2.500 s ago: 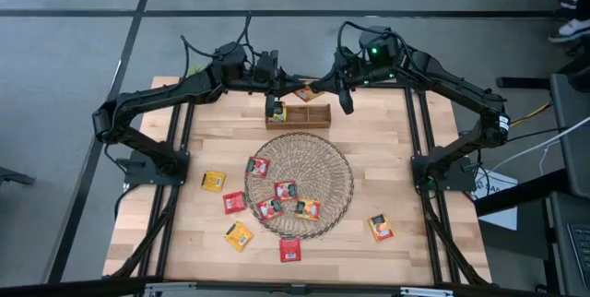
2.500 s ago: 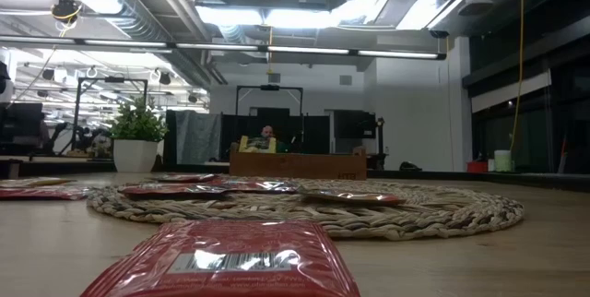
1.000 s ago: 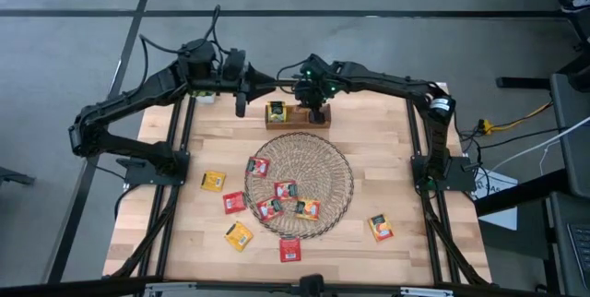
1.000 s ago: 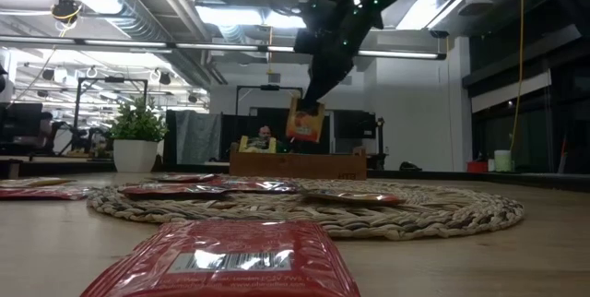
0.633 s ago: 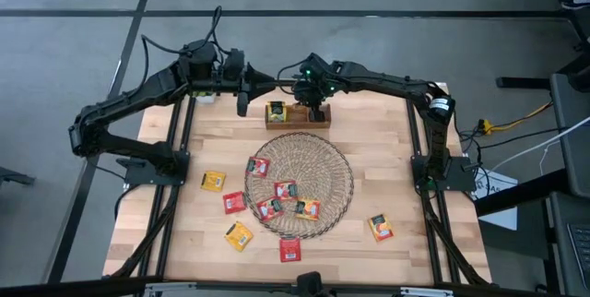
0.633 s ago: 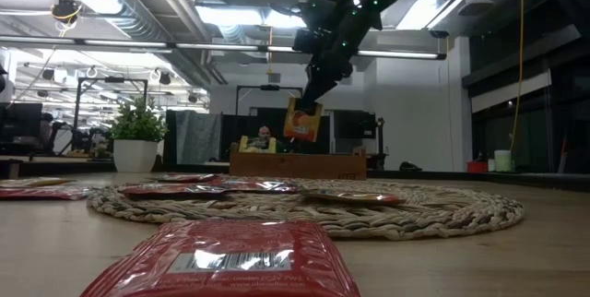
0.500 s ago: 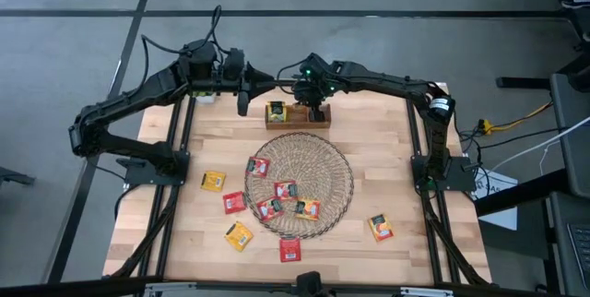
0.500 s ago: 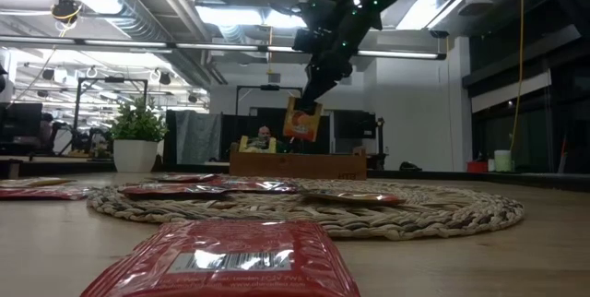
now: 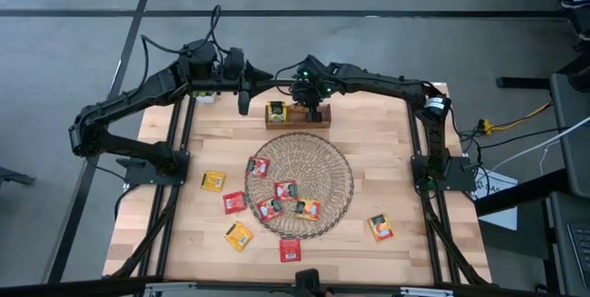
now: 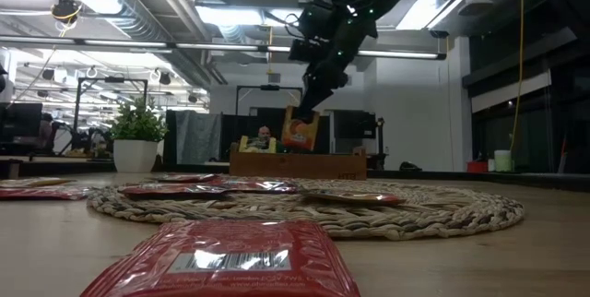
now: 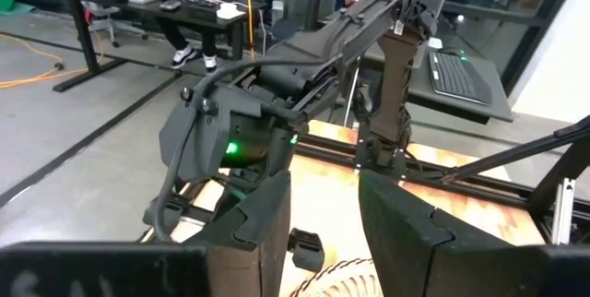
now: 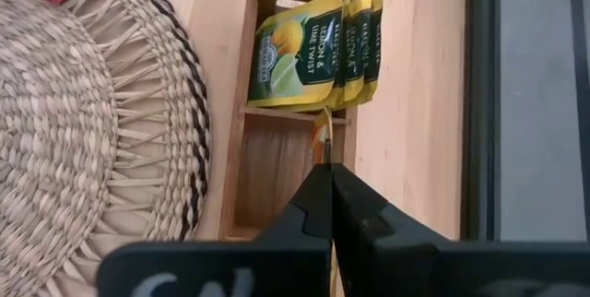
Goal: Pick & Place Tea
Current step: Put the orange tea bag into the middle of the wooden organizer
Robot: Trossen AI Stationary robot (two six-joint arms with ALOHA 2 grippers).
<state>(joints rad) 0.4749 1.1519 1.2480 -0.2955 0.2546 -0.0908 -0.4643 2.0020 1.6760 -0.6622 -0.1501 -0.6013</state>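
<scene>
The right gripper (image 12: 324,179) hangs over the wooden organizer box (image 12: 286,163) at the table's far edge, its fingers pressed together on the top edge of an orange tea sachet (image 10: 298,129) that dangles upright below them. In the low view that sachet hangs just above the box's rim (image 10: 297,164); from the right wrist it shows only as a thin yellow-orange edge, directly over the box's middle compartment. Just beyond the gripper's tips, in the neighbouring compartment, three yellow-and-green lemon tea sachets (image 12: 297,60) stand on edge, leaning together. To one side of the gripper, next to the box, lies the round wicker mat (image 9: 299,184), and on it rest four more sachets, red ones (image 9: 259,166) and an orange one (image 9: 307,209). Further out from the gripper, on the bare wooden table (image 9: 387,168) around the mat's near side, lie the remaining loose ones: a yellow sachet (image 9: 213,181), a red sachet (image 9: 233,202), another yellow (image 9: 239,234), a red one (image 9: 290,250) nearest the front edge, and an orange sachet (image 9: 380,228) off on the right arm's side. The left gripper (image 9: 243,103) hovers near the back edge just beside the box, facing the right arm's wrist; its two dark fingers (image 11: 263,219) stand parted with nothing between them.
</scene>
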